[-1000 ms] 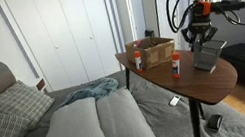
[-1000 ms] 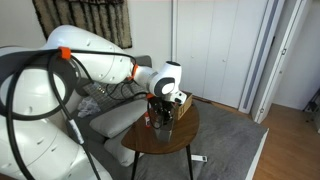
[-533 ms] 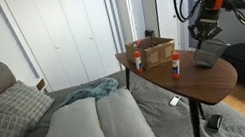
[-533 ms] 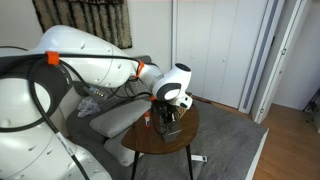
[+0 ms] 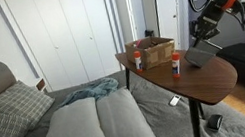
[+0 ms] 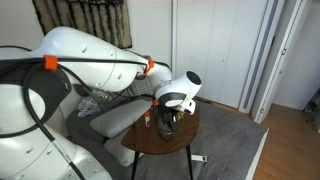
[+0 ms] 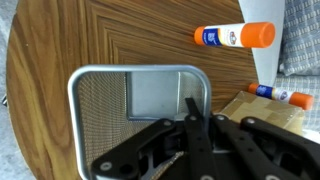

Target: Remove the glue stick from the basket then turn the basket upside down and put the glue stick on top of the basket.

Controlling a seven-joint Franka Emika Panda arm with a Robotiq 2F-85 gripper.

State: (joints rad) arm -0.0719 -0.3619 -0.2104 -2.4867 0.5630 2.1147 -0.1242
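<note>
Grey metal mesh basket (image 5: 200,57), square with flared sides, is hanging tilted over the round wooden table (image 5: 212,85), its open mouth facing the wrist camera (image 7: 110,100). Whether its lower edge is touching the table cannot be told. The tool (image 7: 193,108) is pressing together on the basket's near wall, pinching the rim. The slim white glue stick with the red-orange cap (image 5: 176,64) is standing outside the basket on the table, near it and apart from it; the wrist view is showing it clear of the basket's rim (image 7: 232,36). A brown cardboard box (image 5: 155,51) is sitting further along the table, with a second white orange-capped glue stick just beside it.
</note>
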